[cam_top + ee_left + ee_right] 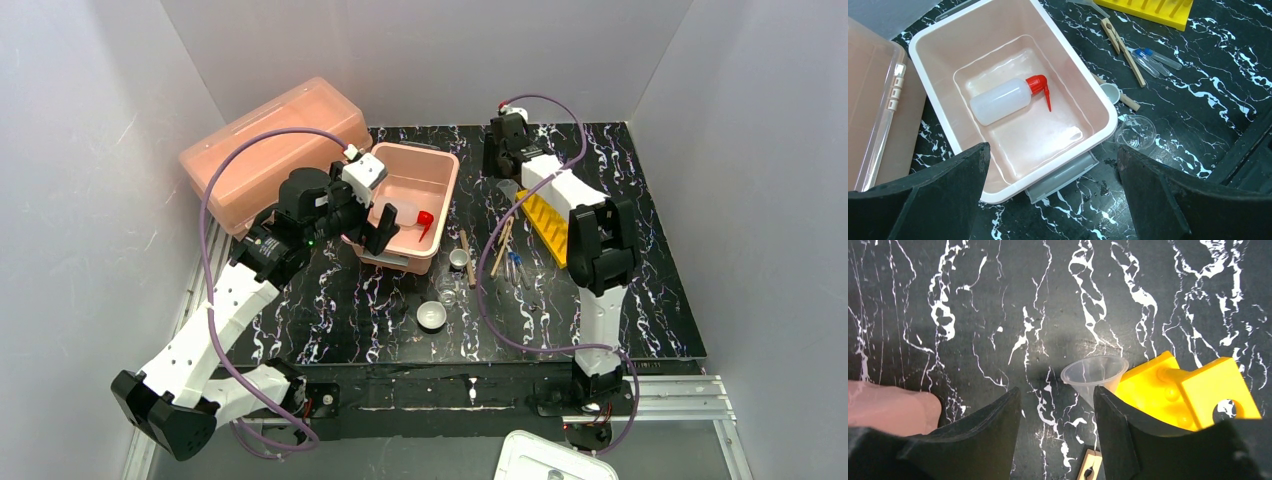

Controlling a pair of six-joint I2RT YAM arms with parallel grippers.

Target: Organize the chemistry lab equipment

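Two robot arms reach over a black marbled table [660,300] strewn with lab gear. The left gripper [1052,150] hangs above the near rim of a pink tub [973,40], its fingers [928,200] spread wide and gripping nothing. Straight ahead of them, on the tub's floor, a white squeeze bottle [998,102] lies on its side, red spout bent back toward the fingers. Past the outer finger stands a lidded pink box [868,100], just beside the tub. Off the tip of the inner finger a small clear beaker [1135,132] stands on the table; beyond it come a little white cup [1109,92], wooden pegs [1123,50] and two capped tubes [1155,60].

Across the table, the right gripper [1055,395] sits low, fingers [978,435] apart, the table showing in the gap between them. A clear funnel [1093,371] rests at the tip of the finger nearer the yellow rack [1168,385], its narrow end hidden behind that finger (whether the two touch cannot be made out). The rack lies just past the same finger, close against the funnel. A shallow white dish [432,316] sits well behind both sets of fingers, nearer the arm bases.
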